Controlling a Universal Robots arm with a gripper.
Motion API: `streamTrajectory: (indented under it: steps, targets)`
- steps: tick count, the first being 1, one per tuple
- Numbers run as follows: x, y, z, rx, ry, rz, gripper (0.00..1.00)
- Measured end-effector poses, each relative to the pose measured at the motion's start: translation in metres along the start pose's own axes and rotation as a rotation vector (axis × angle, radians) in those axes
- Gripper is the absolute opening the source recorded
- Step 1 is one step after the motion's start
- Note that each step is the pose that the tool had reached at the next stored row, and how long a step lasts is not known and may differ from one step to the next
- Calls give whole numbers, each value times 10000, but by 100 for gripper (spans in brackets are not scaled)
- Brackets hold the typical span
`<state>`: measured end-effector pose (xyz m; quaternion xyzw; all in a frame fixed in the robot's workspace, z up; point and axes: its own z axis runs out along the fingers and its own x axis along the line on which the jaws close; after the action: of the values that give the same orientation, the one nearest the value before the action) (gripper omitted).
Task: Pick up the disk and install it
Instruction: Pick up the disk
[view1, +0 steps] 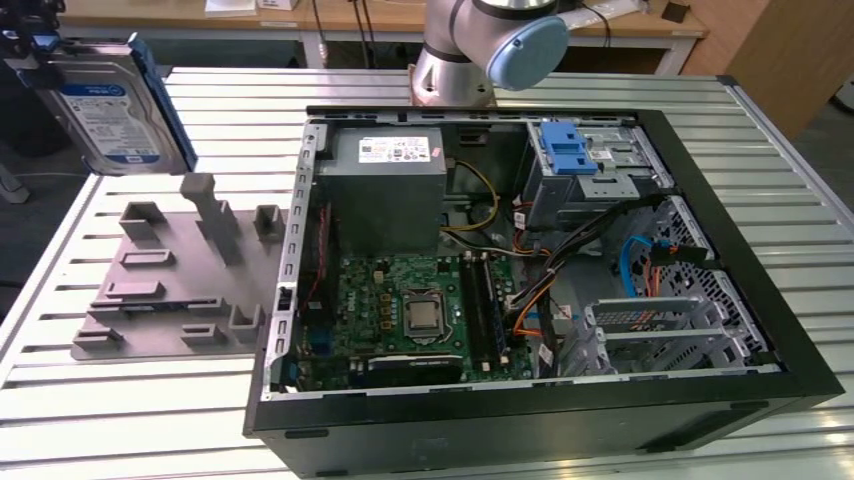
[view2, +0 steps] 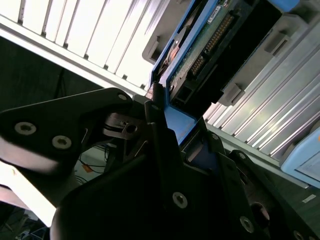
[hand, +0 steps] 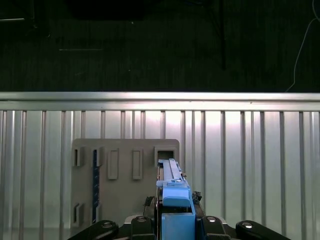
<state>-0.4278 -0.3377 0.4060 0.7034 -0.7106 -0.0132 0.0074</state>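
Observation:
The disk (view1: 112, 108), a silver-grey drive with a white-and-blue label in a blue carrier, hangs upright in the air at the exterior view's upper left. It is above and behind the grey holder plate (view1: 171, 272). My gripper (view1: 38, 48) is shut on its upper end. In the second wrist view the black fingers (view2: 156, 131) clamp the blue frame, and the disk's (view2: 222, 42) connector side faces the camera. The first wrist view shows the disk (hand: 172, 181) edge-on, rising from the gripper (hand: 176, 224) over the holder plate (hand: 125, 172).
The open computer case (view1: 747, 400) lies on the slatted metal table (view1: 134, 420) at the exterior view's right. Inside are a grey power supply box (view1: 387, 195), a motherboard (view1: 407, 315) and a metal cage with a blue latch (view1: 571, 152). The arm's base (view1: 461, 55) stands behind the case.

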Motion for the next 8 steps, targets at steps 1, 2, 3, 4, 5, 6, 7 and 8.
streamTrajectory:
  steps: [1, 2, 3, 4, 5, 6, 7, 8]
  targets:
    - [0, 0, -14, -1, 0, 0, 36]
    - [0, 1, -26, -1, 0, 0, 36]
    - [0, 1, -38, 0, 0, 0, 36]
    - [0, 2, -49, 1, -1, 0, 36]
    - [0, 2, -59, 0, 0, 0, 36]
    - [0, 2, -68, 0, 0, 0, 36]
    - [-1, 3, -75, 2, -1, 0, 36]
    - [-1, 3, -81, 1, -1, 0, 36]
